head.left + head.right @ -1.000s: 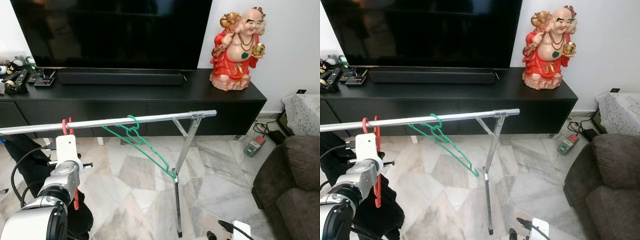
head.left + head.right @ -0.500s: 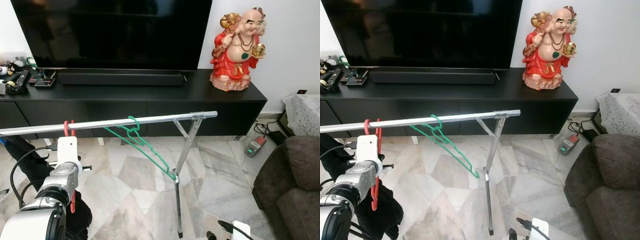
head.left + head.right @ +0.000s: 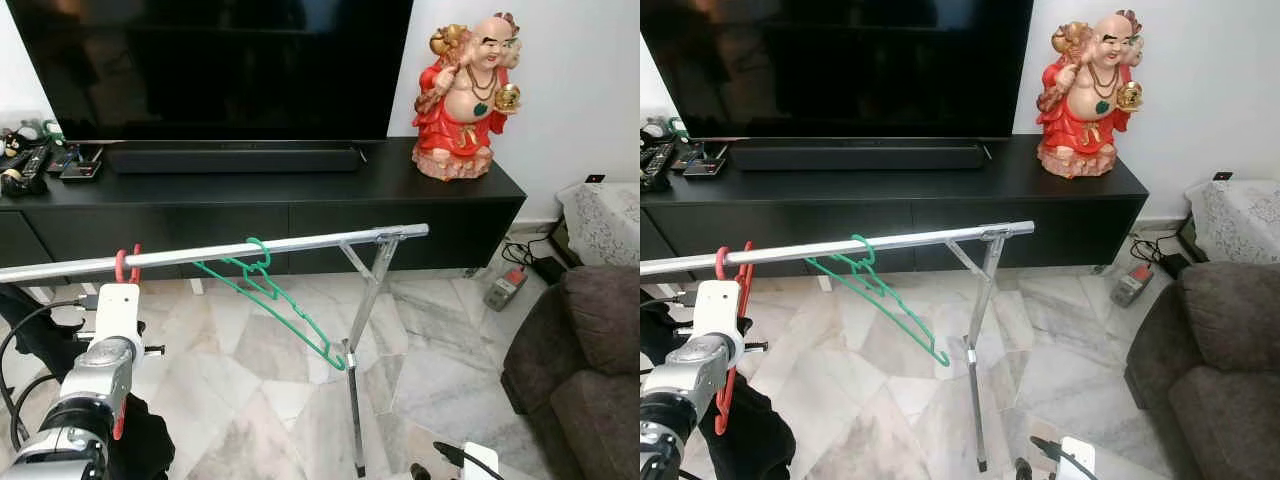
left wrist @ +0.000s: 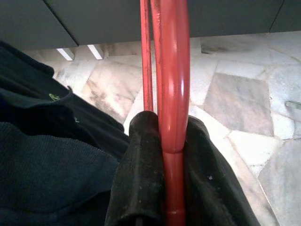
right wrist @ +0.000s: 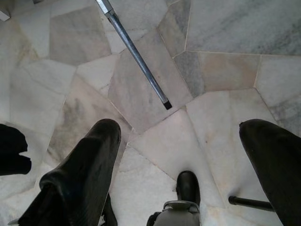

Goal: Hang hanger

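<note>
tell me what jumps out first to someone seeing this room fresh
A bright red and gold statue stands at the right end of the black TV cabinet, beside a large dark TV. In front, a silver rail carries a green hanger, and the left gripper is shut on a red hanger hooked over the rail's left part.

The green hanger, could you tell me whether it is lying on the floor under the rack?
No, the green hanger hangs by its hook from the silver rail, well above the marble floor.

Red hanger (image 3: 126,262) hooked on the silver rail (image 3: 215,250), green hanger (image 3: 275,295) hanging alongside
</note>
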